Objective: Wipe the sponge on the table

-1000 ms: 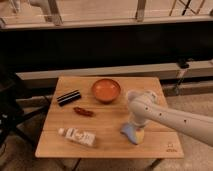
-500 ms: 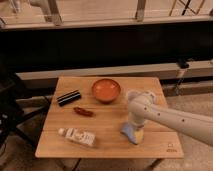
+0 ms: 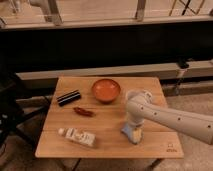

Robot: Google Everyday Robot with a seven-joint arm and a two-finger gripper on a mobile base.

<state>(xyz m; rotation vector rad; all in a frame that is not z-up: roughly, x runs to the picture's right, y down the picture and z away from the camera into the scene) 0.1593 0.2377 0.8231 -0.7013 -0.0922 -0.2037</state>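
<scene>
– One table [image 3: 150, 150], is that all the surface there is?
– Yes: pale wooden slats, rounded corners, a small dark logo [image 3: 171, 148] at the near corner on the picture's right. Behind it run a pale ledge and a dark wall, with metal posts along the top.
– Where is the gripper [image 3: 131, 126]?
– At the end of the white arm [image 3: 170, 117], which comes in from the picture's right. It points down at the tabletop, and the sponge [image 3: 132, 134] lies directly under it, flat on the slats.
– Wide, or clamped on it?
– I cannot tell; the wrist covers that part.
– Which way does the sponge lie?
– Only its near end shows. The long axis seems to slant from under the gripper toward the near edge and slightly to the picture's right.
– And around the gripper?
– Beyond it and a little left sits the orange bowl [image 3: 105, 90]. Well to its left lie a red pepper-like thing [image 3: 83, 111] and, farther off, a black bar [image 3: 68, 97]. A white labelled bottle [image 3: 77, 136] lies on its side left of the gripper, near the front edge.
– Any change from a second ago?
– The arm has moved a little to the left; sponge and the rest sit where they did.
</scene>
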